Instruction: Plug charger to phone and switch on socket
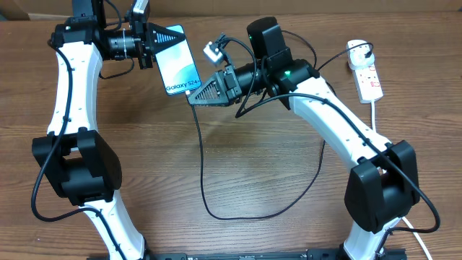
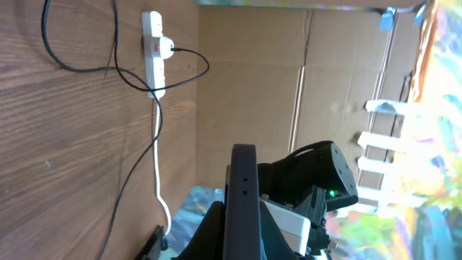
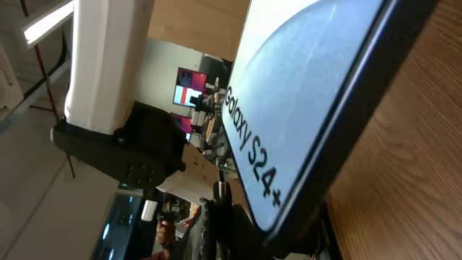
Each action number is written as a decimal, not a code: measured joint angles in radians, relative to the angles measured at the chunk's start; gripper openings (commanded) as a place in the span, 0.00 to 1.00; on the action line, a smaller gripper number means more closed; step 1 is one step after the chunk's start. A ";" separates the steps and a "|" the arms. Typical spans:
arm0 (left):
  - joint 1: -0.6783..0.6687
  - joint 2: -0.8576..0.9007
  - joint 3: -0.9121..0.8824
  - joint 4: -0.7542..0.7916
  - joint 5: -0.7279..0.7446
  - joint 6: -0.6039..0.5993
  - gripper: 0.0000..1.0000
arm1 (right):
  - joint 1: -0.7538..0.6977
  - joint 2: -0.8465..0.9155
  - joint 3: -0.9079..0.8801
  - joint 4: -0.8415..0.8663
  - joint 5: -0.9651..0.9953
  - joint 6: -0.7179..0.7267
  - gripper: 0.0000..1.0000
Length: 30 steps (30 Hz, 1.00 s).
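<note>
Left claw [image 1: 157, 37] is clenched on the phone [image 1: 179, 61]'s upper end, holding it tilted above the desk [image 1: 260, 144]. Right claw [image 1: 196, 95] grips the charger [image 1: 200, 152] tip right at the phone's "Galaxy S24+" edge; can't tell if it's seated. Cable loops over the desk. Socket [image 1: 368, 76] lies far right, well apart.

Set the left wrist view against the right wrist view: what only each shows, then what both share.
Left wrist only: the socket with its white cord, and the looping charger. Right wrist only: the "Galaxy S24+" lettering on the phone and the left arm's white link. Both: the phone, edge-on from the left wrist, and the wooden table.
</note>
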 measured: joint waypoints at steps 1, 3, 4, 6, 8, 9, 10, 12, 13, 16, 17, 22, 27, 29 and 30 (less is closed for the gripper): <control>0.000 0.000 0.000 0.000 -0.005 -0.014 0.04 | -0.003 0.000 0.000 0.000 -0.002 0.003 0.04; 0.000 0.000 0.000 0.000 -0.014 -0.038 0.04 | -0.006 0.000 0.000 0.000 -0.007 0.010 0.04; 0.000 0.000 0.000 0.000 -0.018 -0.047 0.04 | -0.006 0.000 0.000 0.000 -0.008 0.013 0.04; 0.000 0.000 0.000 0.000 -0.026 -0.059 0.04 | -0.006 0.000 0.000 0.000 -0.009 0.016 0.04; 0.000 0.000 0.000 0.000 -0.032 -0.064 0.04 | -0.006 0.000 0.000 0.000 -0.011 0.018 0.04; 0.000 0.000 0.000 0.000 -0.033 -0.066 0.04 | -0.006 0.000 0.000 0.000 -0.011 0.021 0.04; 0.000 0.000 0.000 0.000 -0.033 -0.068 0.04 | -0.006 0.000 0.000 -0.001 -0.011 0.021 0.04; 0.000 0.000 0.000 0.000 -0.034 -0.072 0.04 | -0.006 0.000 0.000 -0.002 -0.011 0.021 0.04; 0.000 0.000 0.000 0.000 -0.036 -0.077 0.04 | -0.006 0.000 0.000 -0.003 -0.011 0.021 0.04; 0.000 0.000 0.000 0.000 -0.047 -0.081 0.04 | -0.005 0.000 0.000 -0.008 -0.011 0.021 0.04; 0.000 0.000 0.000 0.000 -0.051 -0.083 0.04 | -0.005 0.000 0.000 -0.011 -0.010 0.021 0.04; 0.000 0.000 0.000 0.027 -0.058 -0.083 0.04 | -0.003 0.000 0.000 -0.021 -0.006 0.020 0.04; 0.000 0.000 0.000 0.039 -0.058 -0.080 0.04 | -0.002 0.000 0.000 -0.021 -0.004 0.020 0.04; 0.000 0.000 0.000 0.039 -0.058 -0.079 0.04 | 0.001 0.000 0.000 -0.021 0.000 0.020 0.04; 0.000 0.000 0.000 0.039 -0.058 -0.078 0.04 | 0.005 0.000 0.000 -0.021 0.004 0.020 0.04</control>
